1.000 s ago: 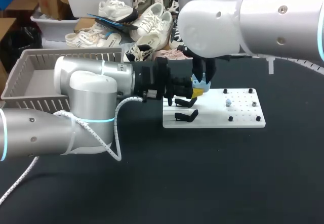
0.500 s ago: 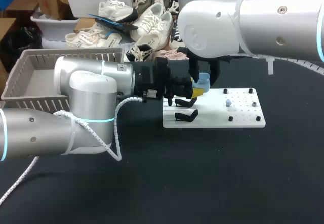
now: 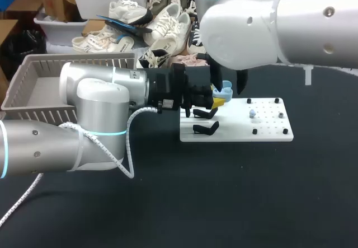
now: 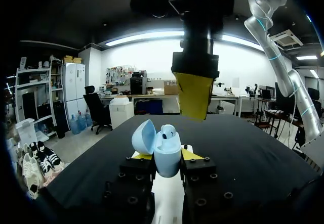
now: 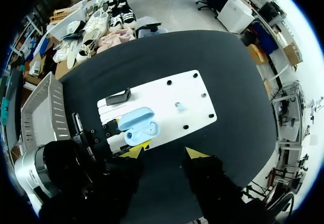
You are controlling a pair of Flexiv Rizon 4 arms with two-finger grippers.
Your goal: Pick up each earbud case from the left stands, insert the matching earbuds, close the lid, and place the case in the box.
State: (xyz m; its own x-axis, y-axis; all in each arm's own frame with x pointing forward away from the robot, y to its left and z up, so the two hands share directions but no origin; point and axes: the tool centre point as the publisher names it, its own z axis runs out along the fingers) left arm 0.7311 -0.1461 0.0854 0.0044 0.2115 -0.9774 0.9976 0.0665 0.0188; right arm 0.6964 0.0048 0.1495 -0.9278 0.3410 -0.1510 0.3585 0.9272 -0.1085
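From the head view, the left arm runs in from the left edge, and the left gripper [image 3: 215,98] near the middle of the frame is clamped on the pale blue earbud case [image 3: 224,87]. It holds the case at the upper left corner of the white board [image 3: 240,129]. The right arm comes in from the upper right, and the right gripper [image 3: 227,83] hangs just above the case. Two black stands [image 3: 206,127] sit on the board's left end, and a loose earbud [image 3: 252,113] lies further right. The grey box [image 3: 72,59] is at the far left.

In the left wrist view, the case stands upright between the yellow tips, pinched from both sides. Its lid is swung open, and one earbud is seated inside. A yellow finger of the right gripper hovers just above it.

In the right wrist view, the right gripper's fingers are spread wide with nothing between them. The open case lies ahead of them, over the board.
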